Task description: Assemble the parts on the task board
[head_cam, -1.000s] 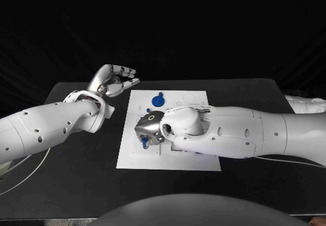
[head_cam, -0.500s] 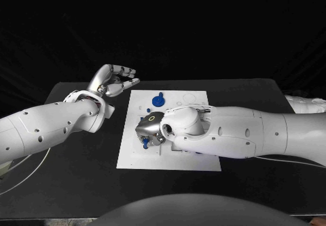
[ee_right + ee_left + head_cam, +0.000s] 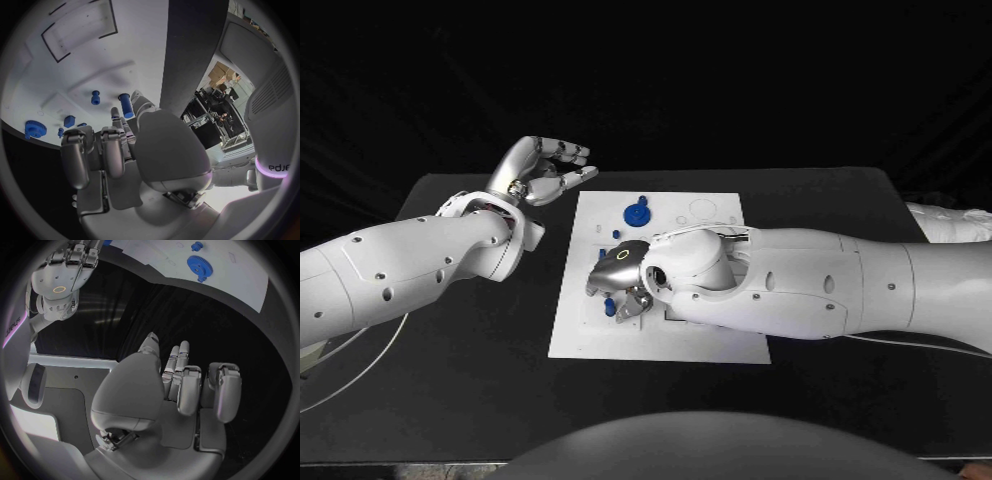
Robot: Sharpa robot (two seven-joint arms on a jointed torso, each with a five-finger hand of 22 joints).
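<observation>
Several blue parts sit on my task board (image 3: 589, 335), the white plate in the middle of the black worktop (image 3: 444, 380). Toward twelve o'clock on the board lies a blue gear (image 3: 636, 213) with a smaller blue piece just beyond it; my left wrist view shows its toothed rim (image 3: 201, 265) plainly, which the head view does not. My right hand (image 3: 620, 280) hangs over the board's middle, fingers pointing down toward the nine o'clock edge. From the head I catch just a bit of blue peg (image 3: 609, 305) by my fingertips. My right wrist view tells more: a short blue cylinder (image 3: 125, 105) stands upright on the board, its long axis running along the line of my fingers, and my thumb's tip is at its near end. Whether I actually pinch it I cannot tell. Another small blue peg (image 3: 95, 97) stands just beside it, apart from my hand. My left hand (image 3: 545, 168) is raised off the board's ten o'clock corner, fingers curled in, holding nothing.
</observation>
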